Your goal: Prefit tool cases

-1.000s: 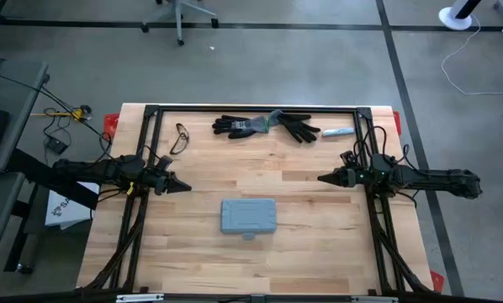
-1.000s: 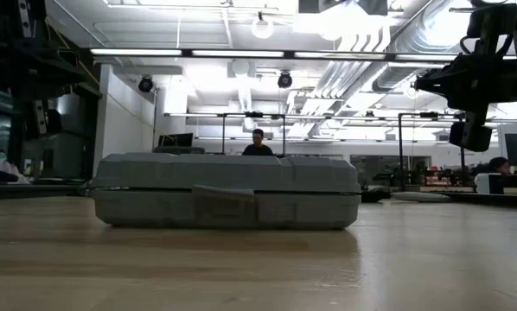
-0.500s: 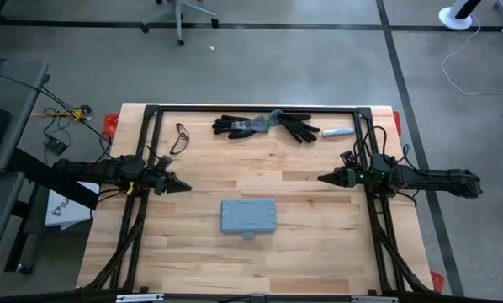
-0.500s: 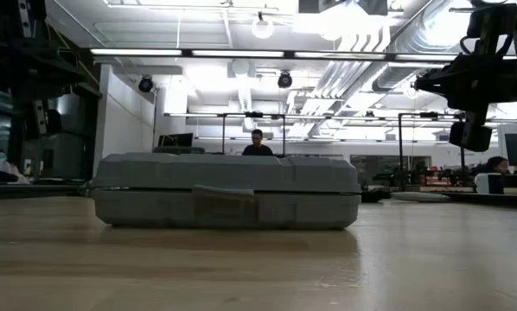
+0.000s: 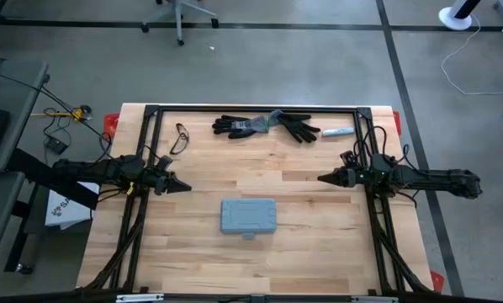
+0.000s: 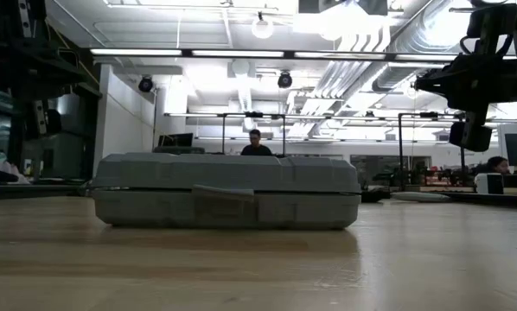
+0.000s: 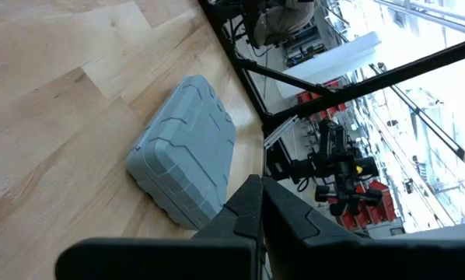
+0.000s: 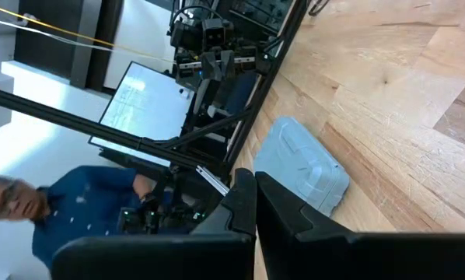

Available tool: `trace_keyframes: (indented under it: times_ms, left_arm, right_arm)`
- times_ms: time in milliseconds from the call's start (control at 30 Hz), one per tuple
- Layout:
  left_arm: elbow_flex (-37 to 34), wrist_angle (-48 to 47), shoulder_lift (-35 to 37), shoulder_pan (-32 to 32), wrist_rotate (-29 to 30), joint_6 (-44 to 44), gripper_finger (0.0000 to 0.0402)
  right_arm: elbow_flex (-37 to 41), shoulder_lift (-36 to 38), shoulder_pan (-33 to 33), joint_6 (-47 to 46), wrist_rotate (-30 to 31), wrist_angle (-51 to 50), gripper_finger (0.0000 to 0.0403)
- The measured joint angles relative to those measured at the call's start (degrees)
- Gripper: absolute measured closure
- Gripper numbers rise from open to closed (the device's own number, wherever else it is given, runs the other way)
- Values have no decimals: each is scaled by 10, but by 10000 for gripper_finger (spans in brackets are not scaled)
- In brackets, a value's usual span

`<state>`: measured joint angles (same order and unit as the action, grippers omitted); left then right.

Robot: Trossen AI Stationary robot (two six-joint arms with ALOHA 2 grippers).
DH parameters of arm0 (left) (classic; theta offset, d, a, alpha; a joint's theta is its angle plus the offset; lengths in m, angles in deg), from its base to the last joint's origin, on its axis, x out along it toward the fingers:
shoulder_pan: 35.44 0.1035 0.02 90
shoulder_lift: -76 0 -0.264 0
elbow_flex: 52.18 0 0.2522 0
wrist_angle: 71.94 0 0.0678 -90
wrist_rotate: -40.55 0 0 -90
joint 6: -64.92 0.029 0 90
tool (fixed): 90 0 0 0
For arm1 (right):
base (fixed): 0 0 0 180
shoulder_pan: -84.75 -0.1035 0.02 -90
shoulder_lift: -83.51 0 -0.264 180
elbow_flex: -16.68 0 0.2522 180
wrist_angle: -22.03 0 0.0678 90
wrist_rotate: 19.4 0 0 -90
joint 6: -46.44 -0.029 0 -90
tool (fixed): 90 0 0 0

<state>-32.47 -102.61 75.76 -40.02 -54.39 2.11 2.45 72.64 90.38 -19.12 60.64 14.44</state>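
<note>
Case [image 5: 249, 215] lies shut and flat on the worktop [image 5: 302, 261], untouched, with its latch tab facing the near edge; opening it and fitting the tools all appears left to do. Left tool [image 5: 184, 187] hangs to the case's left and a little behind it, fingers pressed together on nothing. Right tool [image 5: 323, 178] mirrors it on the case's right, likewise closed and empty. Both stand well apart from the case. Bare wood surrounds the case on every side, giving room to approach. Gloves [image 5: 264, 126] lie well behind the case by the far edge, clear of any path.
</note>
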Motion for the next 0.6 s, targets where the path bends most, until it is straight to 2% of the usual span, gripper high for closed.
trace_keyframes:
  times_ms: [400,600]
  left_arm:
    - [0,0,0,0,5,0,401]
    - [0,9,-3,0,99,-15,401]
  right_arm:
    - [0,0,0,0,0,0,403]
    - [0,0,0,0,0,0,403]
